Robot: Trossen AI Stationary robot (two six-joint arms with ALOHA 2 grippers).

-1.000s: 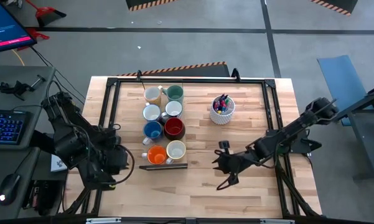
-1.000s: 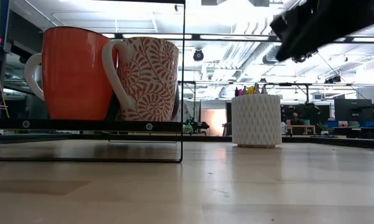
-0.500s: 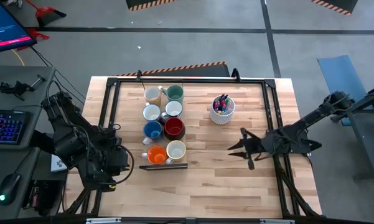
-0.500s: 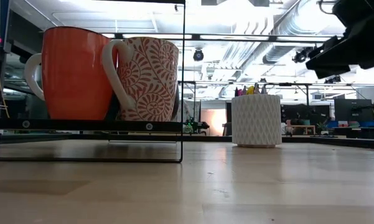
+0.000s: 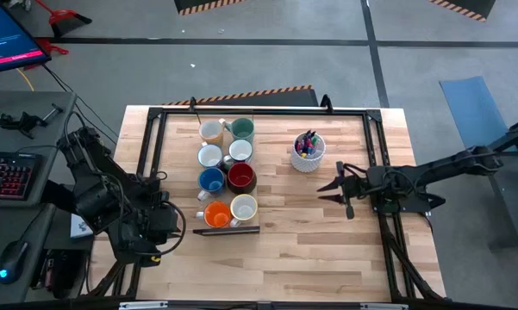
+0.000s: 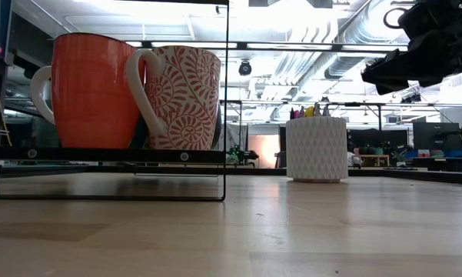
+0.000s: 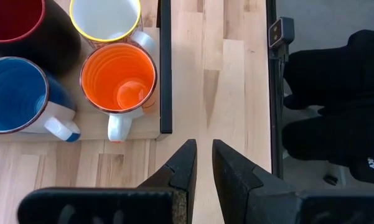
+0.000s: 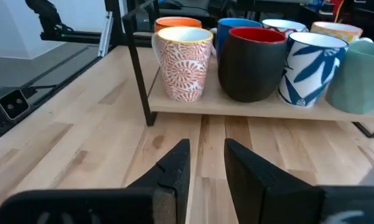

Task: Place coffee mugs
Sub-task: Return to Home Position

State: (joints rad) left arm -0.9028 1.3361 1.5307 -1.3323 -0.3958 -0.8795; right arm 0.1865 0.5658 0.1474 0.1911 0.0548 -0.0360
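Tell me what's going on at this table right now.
Eight coffee mugs stand in two rows on the low shelf, with the orange mug and the patterned mug at the front end. Neither arm holds anything. The right gripper hovers open above the bare table, not far from the pen cup. The left gripper waits folded in at the table's left edge, by the shelf's front corner.

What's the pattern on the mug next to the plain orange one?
The patterned mug has orange-red spirals on cream; clearest in the low view.
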